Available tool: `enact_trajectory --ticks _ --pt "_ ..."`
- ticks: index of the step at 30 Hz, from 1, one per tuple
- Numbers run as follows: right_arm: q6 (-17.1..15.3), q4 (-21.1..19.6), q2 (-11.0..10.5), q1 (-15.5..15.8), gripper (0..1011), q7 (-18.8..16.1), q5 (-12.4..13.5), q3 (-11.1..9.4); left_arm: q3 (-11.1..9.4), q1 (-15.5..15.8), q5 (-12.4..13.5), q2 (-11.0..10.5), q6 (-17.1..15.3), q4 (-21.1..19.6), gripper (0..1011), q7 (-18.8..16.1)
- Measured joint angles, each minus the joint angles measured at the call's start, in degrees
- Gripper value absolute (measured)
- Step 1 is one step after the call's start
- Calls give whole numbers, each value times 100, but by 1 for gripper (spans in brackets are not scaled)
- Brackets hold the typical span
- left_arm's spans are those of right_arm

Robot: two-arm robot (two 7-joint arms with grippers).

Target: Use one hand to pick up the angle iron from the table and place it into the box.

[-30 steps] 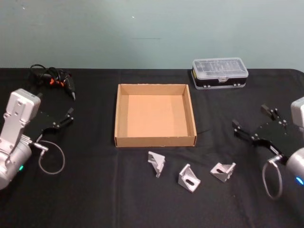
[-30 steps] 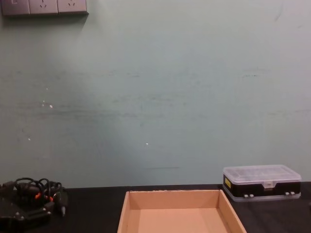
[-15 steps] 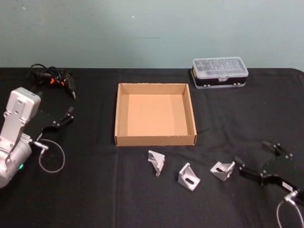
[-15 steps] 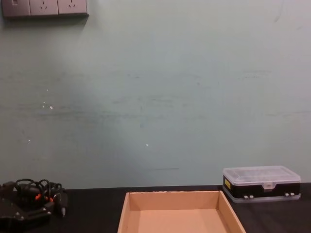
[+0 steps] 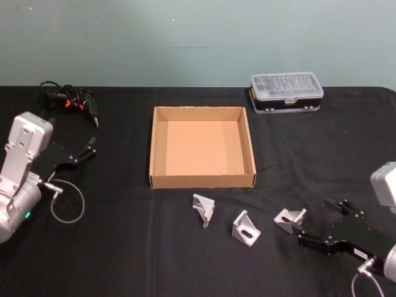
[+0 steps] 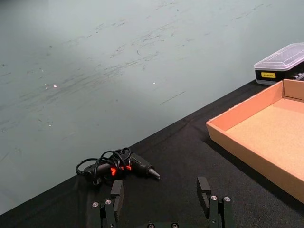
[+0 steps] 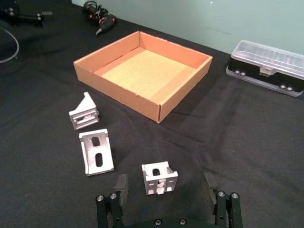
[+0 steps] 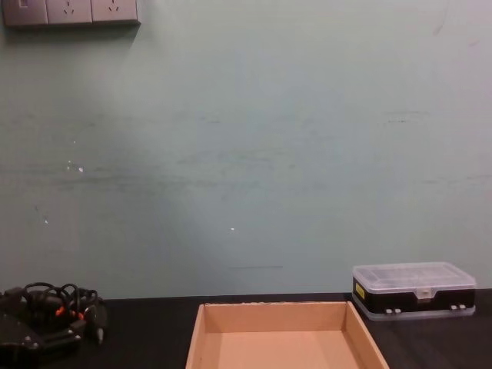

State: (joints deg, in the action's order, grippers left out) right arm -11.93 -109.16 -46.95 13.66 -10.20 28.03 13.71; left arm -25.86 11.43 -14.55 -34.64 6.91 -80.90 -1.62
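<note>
Three silver angle irons lie on the black table [image 5: 124, 247] in front of the tan box [image 5: 202, 182]: left [image 5: 203, 210], middle [image 5: 245, 229] and right [image 5: 289, 218]. My right gripper [image 5: 322, 221] is low over the table, open, just right of the right angle iron. In the right wrist view that angle iron [image 7: 159, 178] sits just ahead of the gap of the right gripper [image 7: 166, 184], touching neither finger. The box [image 7: 118, 95] stands empty beyond it. My left gripper [image 5: 88, 150] is open at the table's left, its gap [image 6: 160, 190] holding nothing.
A small black case with a clear lid [image 5: 286, 94] stands behind the box on the right. A tangle of black cables with orange bits [image 5: 69, 104] lies at the back left. Bare tabletop lies between the box and the left arm.
My right gripper has come down and back toward me from the right side to the rightmost angle iron, staying open. The left arm has hardly moved.
</note>
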Motion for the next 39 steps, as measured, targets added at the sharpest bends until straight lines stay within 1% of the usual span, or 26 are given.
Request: enact_trajectory --ticks 4,8,14,26,30,39 --pt "-176 178 132 -256 1003 -98 -144 152 0 0 0 0 0 0 1011 0" --pt "-278 331 256 -448 1003 -174 -245 250 0 0 0 0 0 0 1011 0" --pt "-388 499 452 -628 1003 -235 -358 315 0 0 0 0 0 0 1011 0" --pt "-557 640 736 -756 1003 -249 -579 327 0 0 0 0 0 0 1011 0" --pt "-609 649 773 -758 1003 -247 -607 309 0 0 0 0 0 0 1011 0" --pt "-595 648 761 -757 1003 -245 -600 309 0 0 0 0 0 0 1012 0"
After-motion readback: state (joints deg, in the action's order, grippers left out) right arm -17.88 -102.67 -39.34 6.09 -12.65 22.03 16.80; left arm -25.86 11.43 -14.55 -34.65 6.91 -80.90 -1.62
